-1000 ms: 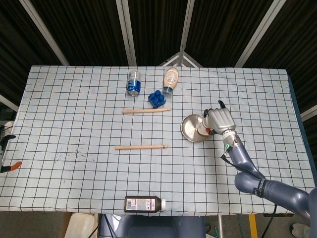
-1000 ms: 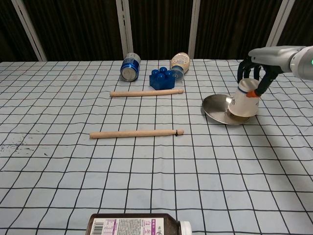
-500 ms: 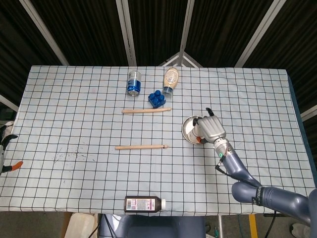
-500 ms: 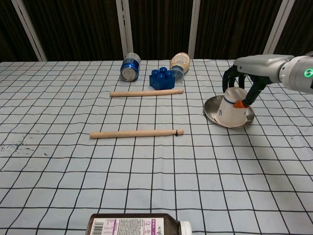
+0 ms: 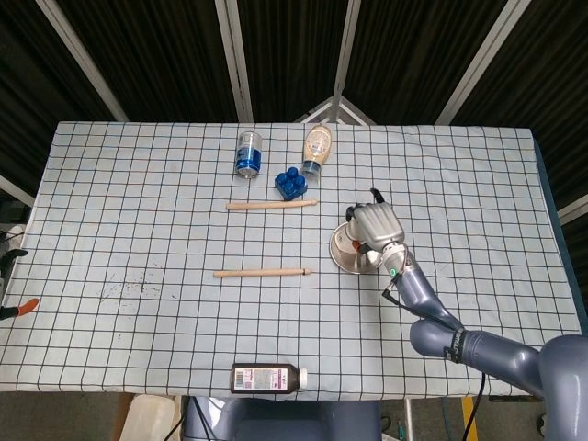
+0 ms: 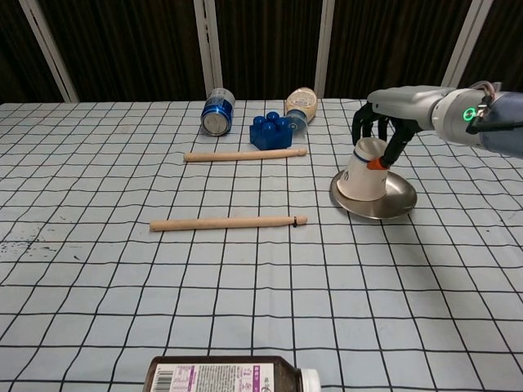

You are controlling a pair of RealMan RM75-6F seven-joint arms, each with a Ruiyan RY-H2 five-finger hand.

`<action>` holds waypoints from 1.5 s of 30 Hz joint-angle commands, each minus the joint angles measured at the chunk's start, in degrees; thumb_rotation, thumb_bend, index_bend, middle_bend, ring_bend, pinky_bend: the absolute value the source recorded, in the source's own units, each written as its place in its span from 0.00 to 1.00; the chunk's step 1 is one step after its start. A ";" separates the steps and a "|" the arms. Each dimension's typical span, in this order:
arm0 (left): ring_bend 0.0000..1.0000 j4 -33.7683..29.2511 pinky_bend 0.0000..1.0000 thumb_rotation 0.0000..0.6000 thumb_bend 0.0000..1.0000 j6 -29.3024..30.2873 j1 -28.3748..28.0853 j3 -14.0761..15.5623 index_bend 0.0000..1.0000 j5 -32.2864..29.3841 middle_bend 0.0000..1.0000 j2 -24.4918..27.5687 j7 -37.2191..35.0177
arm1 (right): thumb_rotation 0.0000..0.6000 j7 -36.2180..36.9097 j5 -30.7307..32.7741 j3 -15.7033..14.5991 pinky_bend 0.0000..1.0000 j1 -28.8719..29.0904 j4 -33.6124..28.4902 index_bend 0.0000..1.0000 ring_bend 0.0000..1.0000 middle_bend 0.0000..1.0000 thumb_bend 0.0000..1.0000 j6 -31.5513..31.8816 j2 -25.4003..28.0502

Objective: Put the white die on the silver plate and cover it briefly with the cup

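One right hand point(image 6: 377, 131) grasping the upturned cup point(image 6: 362, 171) on the silver plate point(image 6: 394, 204)

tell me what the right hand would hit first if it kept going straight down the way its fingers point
The cup it already grips, standing upside down and tilted; beneath that, the silver plate. The right hand has nothing else under it, though the die is out of sight.
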 commanded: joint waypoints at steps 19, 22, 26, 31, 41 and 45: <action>0.00 -0.26 0.06 1.00 0.22 -0.37 -0.43 0.20 0.24 0.22 0.00 -0.50 1.13 | 1.00 1.65 -3.90 -3.83 0.00 -3.76 -7.71 0.53 0.41 0.45 0.41 0.95 4.72; 0.00 -0.22 0.06 1.00 0.22 -0.37 -0.43 0.23 0.24 0.32 0.00 -0.44 0.97 | 1.00 1.70 -4.36 -3.72 0.00 -3.42 -7.80 0.53 0.41 0.45 0.41 1.07 3.61; 0.00 -0.12 0.06 1.00 0.22 -0.33 -0.38 0.19 0.24 0.30 0.00 -0.37 0.71 | 1.00 1.87 -4.49 -2.81 0.00 -2.29 -6.80 0.53 0.41 0.45 0.41 0.81 1.68; 0.00 -0.08 0.06 1.00 0.22 -0.22 -0.27 0.18 0.24 0.21 0.00 -0.29 0.64 | 1.00 2.18 -4.11 -1.56 0.00 -1.01 -4.55 0.53 0.41 0.45 0.41 0.34 0.13; 0.00 -0.09 0.06 1.00 0.22 -0.18 -0.16 0.23 0.25 0.05 0.00 -0.23 0.80 | 1.00 4.74 -2.82 -0.47 0.00 -2.37 -1.36 0.53 0.41 0.45 0.41 0.89 2.03; 0.00 -0.25 0.06 1.00 0.22 -0.25 -0.27 0.30 0.25 0.18 0.00 -0.34 1.12 | 1.00 5.27 -3.11 -1.64 0.00 -3.99 -3.04 0.53 0.41 0.45 0.41 0.87 4.43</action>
